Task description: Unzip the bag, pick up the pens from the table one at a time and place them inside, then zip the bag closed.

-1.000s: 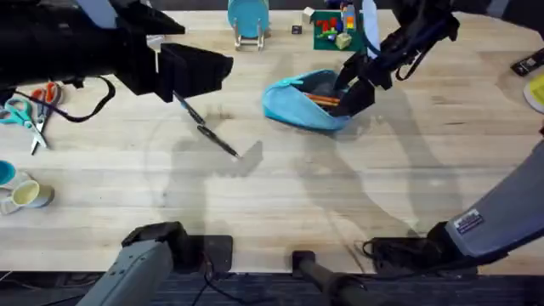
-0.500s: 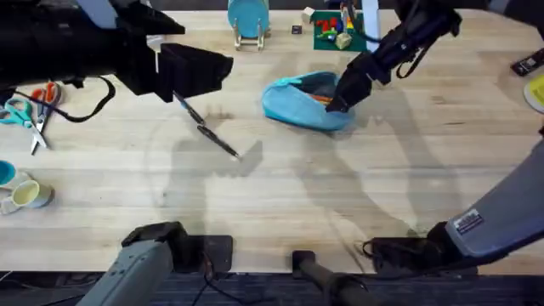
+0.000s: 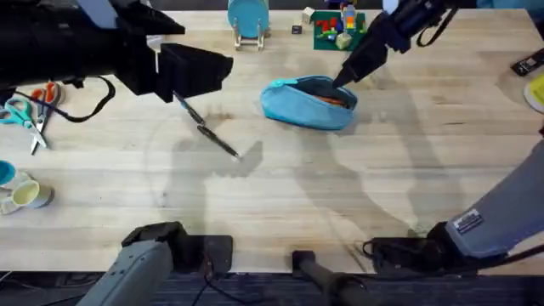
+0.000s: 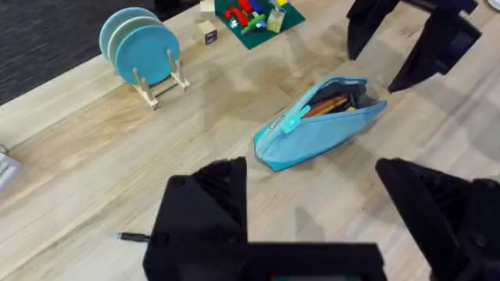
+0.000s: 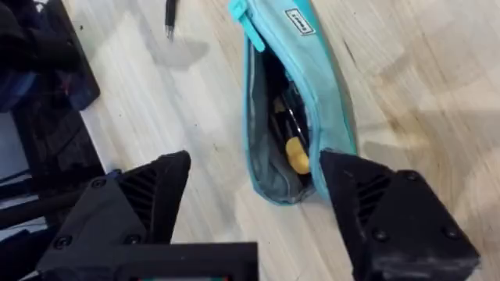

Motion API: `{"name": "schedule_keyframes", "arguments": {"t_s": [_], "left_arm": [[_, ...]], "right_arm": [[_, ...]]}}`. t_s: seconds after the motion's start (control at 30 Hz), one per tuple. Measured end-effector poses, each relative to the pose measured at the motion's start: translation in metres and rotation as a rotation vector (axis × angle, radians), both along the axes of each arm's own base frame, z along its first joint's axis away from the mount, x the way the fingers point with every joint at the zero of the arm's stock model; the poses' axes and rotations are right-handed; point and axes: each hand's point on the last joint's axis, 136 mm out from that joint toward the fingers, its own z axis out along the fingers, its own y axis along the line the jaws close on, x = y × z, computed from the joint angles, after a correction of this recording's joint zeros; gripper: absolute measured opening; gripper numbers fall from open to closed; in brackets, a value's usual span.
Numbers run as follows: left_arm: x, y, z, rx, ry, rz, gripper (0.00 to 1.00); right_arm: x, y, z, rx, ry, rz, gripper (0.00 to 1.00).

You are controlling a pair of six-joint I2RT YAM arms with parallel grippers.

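Observation:
The light blue bag [image 3: 308, 102] lies unzipped at the back middle of the table [image 3: 340, 195], with orange and dark items inside. My right gripper [image 3: 347, 76] hovers open just above its far right end; in the right wrist view the bag [image 5: 312, 70] gapes between the open fingers [image 5: 148, 195]. A dark pen [image 3: 218, 141] lies left of the bag, with a second thin dark pen [image 3: 189, 109] end to end beyond it. My left gripper [image 4: 308, 176] is raised high and open, holding nothing, with the bag [image 4: 320, 129] off to its right.
Scissors [image 3: 34, 110] and small cups [image 3: 25, 194] sit at the left edge. A blue disc on a wooden stand [image 3: 248, 19] and a green tray of blocks [image 3: 336, 30] stand at the back. Bare wood runs along the front.
My right gripper has lifted out of the bag's mouth. The bag has settled flatter. The left arm has not moved.

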Motion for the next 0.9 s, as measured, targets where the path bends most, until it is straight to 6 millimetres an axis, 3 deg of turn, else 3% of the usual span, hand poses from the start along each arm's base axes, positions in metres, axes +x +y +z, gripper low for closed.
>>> {"name": "schedule_keyframes", "arguments": {"t_s": [0.27,0.6,0.9], "left_arm": [[0.0,0.0,0.0,0.0,0.0,0.0,0.994],[-0.001,0.0,-0.001,-0.012,0.014,0.009,0.993],[-0.001,0.0,-0.001,-0.027,0.031,0.021,0.993]], "right_arm": [[-0.003,-0.006,0.012,-0.036,-0.023,-0.006,0.997],[-0.013,-0.024,0.054,-0.125,-0.167,-0.074,0.997],[-0.017,-0.034,0.067,-0.178,-0.199,-0.139,0.997]]}}
